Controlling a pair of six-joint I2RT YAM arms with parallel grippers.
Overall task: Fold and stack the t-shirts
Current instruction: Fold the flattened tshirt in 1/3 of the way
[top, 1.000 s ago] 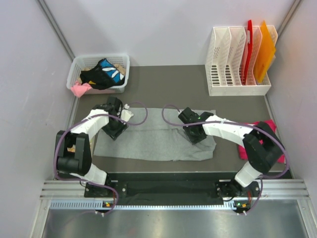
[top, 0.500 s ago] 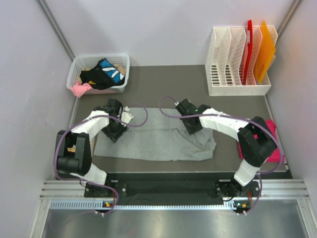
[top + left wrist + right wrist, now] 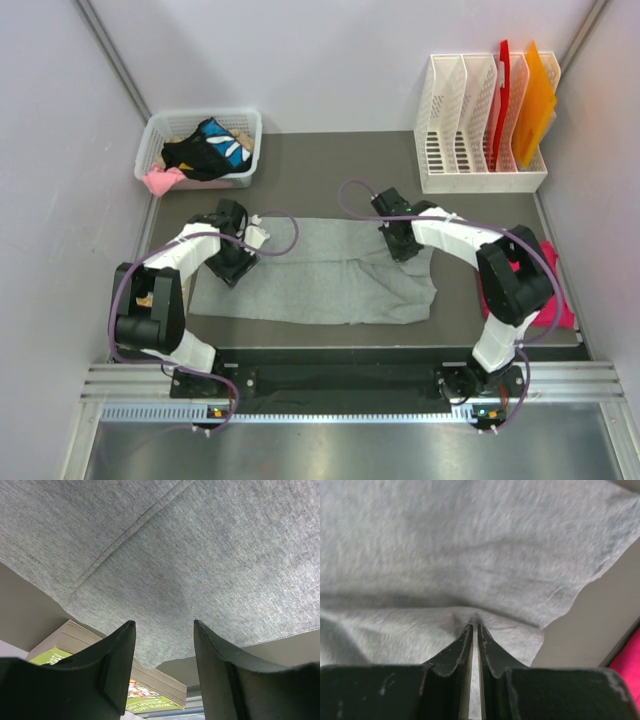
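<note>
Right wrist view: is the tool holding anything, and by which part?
The right tool is shut and empty, just above the grey t-shirt.

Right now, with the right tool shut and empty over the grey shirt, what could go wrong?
The right tool grips only a small pucker of the grey t-shirt; a pull could slip it free. The left tool hangs open over the shirt's other end, so a one-sided lift may skew the cloth. The right arm's elbow sits above the pink t-shirt and might brush it.
</note>
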